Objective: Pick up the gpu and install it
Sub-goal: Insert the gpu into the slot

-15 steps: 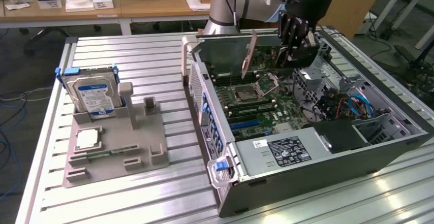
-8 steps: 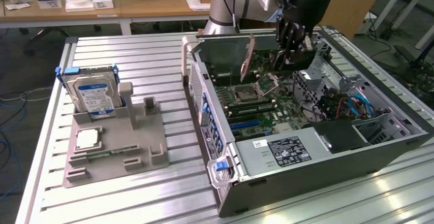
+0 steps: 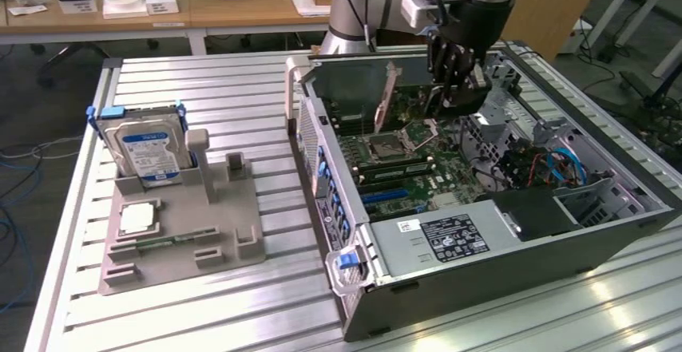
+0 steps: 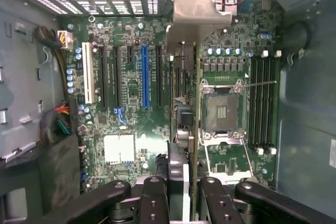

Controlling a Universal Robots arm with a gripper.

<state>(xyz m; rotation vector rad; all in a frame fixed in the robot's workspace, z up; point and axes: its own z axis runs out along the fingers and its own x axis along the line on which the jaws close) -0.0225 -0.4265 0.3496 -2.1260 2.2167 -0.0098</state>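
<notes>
Upper centre of the exterior view, the claw (image 3: 456,96) hangs inside the open computer case (image 3: 596,240), seemingly clamped on the gpu (image 4: 185,119), which is held edge-down above the motherboard (image 4: 126,124) so its connector faces the slots.

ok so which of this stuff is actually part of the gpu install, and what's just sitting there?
In the job: gpu, gripper clamped on it, open PC case, motherboard.
Lying about: hard drive, processor chip, grey holder under both.
</notes>
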